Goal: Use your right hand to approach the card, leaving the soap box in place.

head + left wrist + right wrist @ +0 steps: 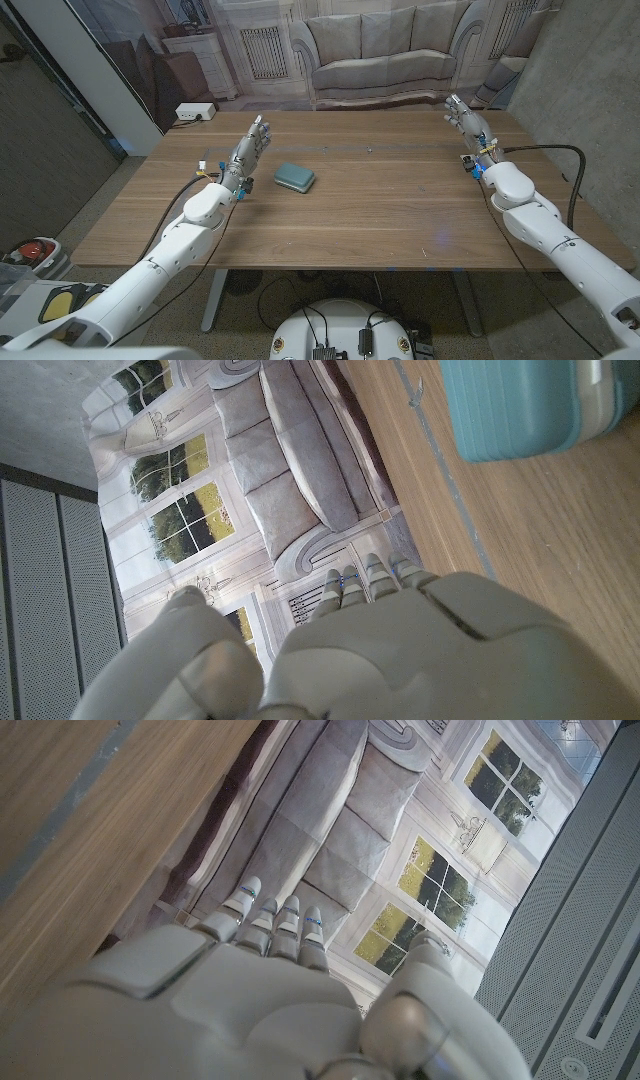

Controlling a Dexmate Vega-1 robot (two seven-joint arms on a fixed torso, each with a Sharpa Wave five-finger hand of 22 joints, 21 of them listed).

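right hand point(468, 122) open near table point(400, 215) far edge, soap box point(295, 177) well apart

Two glossy white, rounded arms end in pale grey hands, left hand point(250, 143) and right hand point(467, 120), with blue wrist fittings and black cables.

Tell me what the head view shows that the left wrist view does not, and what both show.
Head view alone: the right robot hand open at the table's far right, both arms, a white box on the table's far left corner. I see no card. Left wrist view alone: painted windows on the backdrop. Both: the teal soap box, the left robot hand open beside it, the wooden table, the painted sofa.
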